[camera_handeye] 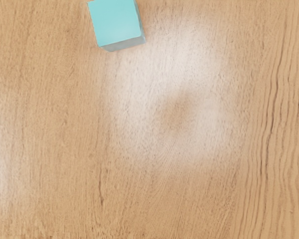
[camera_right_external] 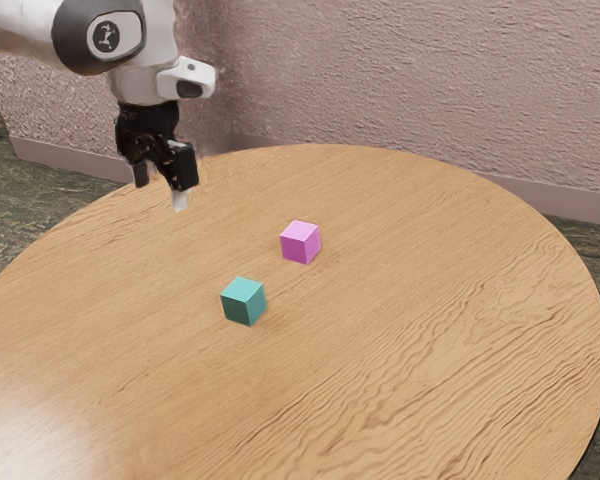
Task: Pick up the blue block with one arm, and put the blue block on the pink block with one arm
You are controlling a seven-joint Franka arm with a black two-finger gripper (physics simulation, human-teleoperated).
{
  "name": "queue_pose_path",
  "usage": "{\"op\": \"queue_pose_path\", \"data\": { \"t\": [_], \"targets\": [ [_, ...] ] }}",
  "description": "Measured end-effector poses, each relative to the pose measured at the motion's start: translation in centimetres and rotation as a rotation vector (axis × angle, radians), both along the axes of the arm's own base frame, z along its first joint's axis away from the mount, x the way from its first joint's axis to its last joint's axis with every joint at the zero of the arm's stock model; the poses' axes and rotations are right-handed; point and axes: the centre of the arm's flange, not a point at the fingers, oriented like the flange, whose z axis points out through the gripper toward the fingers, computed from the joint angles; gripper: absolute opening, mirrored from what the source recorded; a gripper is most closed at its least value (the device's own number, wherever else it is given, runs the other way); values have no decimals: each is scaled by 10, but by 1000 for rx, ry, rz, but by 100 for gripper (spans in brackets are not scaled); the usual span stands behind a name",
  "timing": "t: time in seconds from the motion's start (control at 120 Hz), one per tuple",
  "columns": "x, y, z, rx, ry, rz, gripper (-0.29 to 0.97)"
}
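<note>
Overhead, the gripper (camera_right_external: 161, 192) hangs with fingers spread and empty, near the table's (camera_right_external: 430, 340) far edge. The blue block (camera_right_external: 243, 301) and pink block (camera_right_external: 300, 242) sit apart mid-table, bare wood around them.

Small blue-green cube block (camera_right_external: 243, 301) and small pink cube block (camera_right_external: 300, 242) are set on the round wooden table (camera_right_external: 430, 350), near each other but apart, the pink one behind and toward the exterior view's right. The black two-finger gripper (camera_right_external: 162, 192) is held above the table, well off to the exterior view's left of both.

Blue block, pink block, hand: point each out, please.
blue block (camera_right_external: 243, 301), exterior view, middle of the cube.
pink block (camera_right_external: 300, 242), exterior view, middle of the cube.
hand (camera_right_external: 161, 194), exterior view, midway between its fingertips.
</note>
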Motion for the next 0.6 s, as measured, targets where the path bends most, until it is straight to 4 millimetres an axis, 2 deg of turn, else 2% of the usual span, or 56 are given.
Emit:
{"op": "queue_pose_path", "data": {
  "t": [0.033,0.083,0.167,0.275,0.358,0.383,0.408,0.475,0.508,0.542,0.6],
  "targets": [
    [11,31,-23,-5,13,56,68],
    [22,58,-52,-12,23,100,68],
    [36,86,-85,-23,12,143,68],
    [32,120,-120,-47,-3,207,68],
    [39,141,-148,-61,-4,241,68],
    [44,138,-158,-65,1,234,68],
    [51,125,-166,-68,4,210,68],
    [67,56,-178,-72,4,86,68],
    [70,30,-182,-73,3,39,68],
    [72,18,-188,-73,4,18,68],
    [80,16,-193,-75,1,12,68]
  ]
}}
